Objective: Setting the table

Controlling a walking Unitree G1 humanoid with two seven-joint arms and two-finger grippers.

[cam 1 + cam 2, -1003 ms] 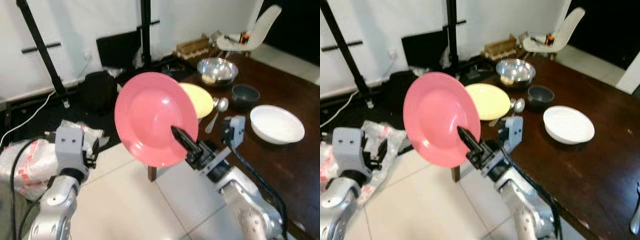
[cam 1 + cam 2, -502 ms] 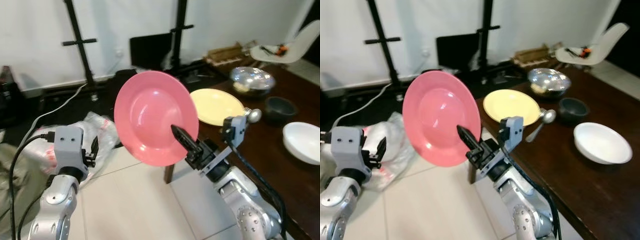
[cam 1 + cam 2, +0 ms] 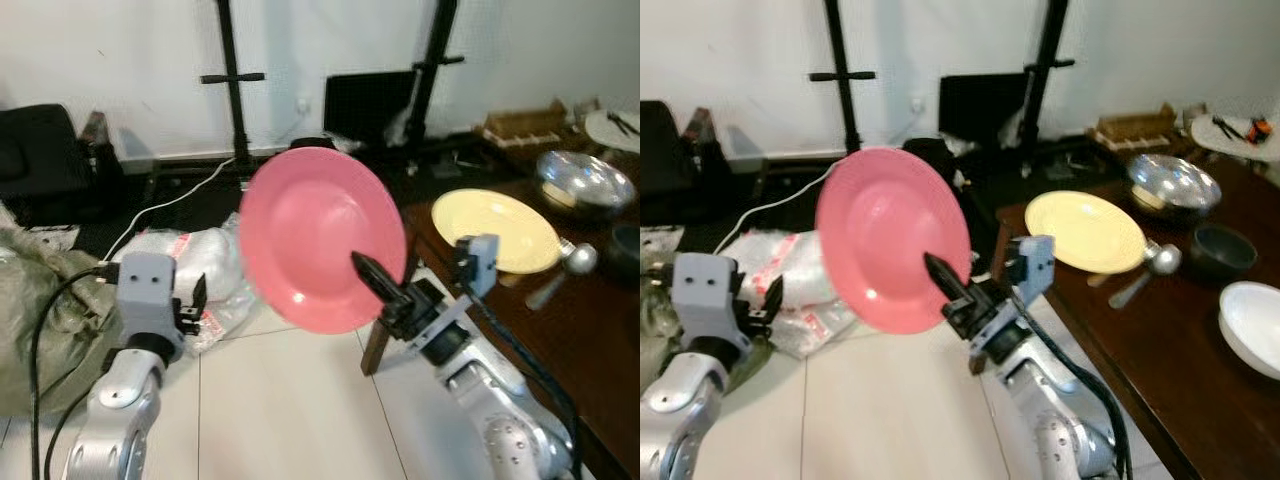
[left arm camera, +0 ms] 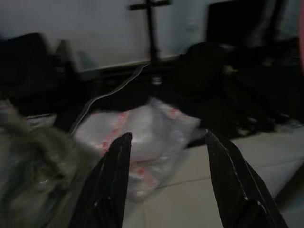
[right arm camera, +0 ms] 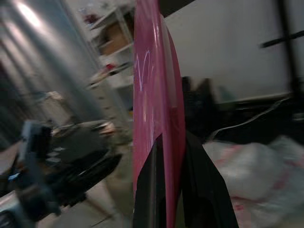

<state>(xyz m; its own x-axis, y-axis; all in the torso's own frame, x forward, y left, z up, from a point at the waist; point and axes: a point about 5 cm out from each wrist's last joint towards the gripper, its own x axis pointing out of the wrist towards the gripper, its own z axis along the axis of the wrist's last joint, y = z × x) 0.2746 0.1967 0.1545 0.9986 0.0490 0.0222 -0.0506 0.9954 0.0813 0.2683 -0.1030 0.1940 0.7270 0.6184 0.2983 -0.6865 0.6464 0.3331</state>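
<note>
Carrying the pink plate (image 3: 318,238) on edge over the floor beside the bench (image 3: 1160,330), your right gripper (image 3: 952,290) has its jaws pinching the rim, and next you keep turning left, away from the yellow plate (image 3: 1086,230), while your left gripper (image 4: 168,185) hangs idle, jaws spread.

Both arms silver, rounded metal shells, lower left and lower right of the head views. Left arm (image 3: 105,420): boxy grey wrist block up top, two small dark dots on its face, black cable looping off its left side. Right arm (image 3: 500,420): similar grey block, black cable running down the forearm. Right gripper (image 3: 372,278): long black tapered fingers on a black mount. Left gripper (image 4: 168,183): two black fingers, same taper.
</note>
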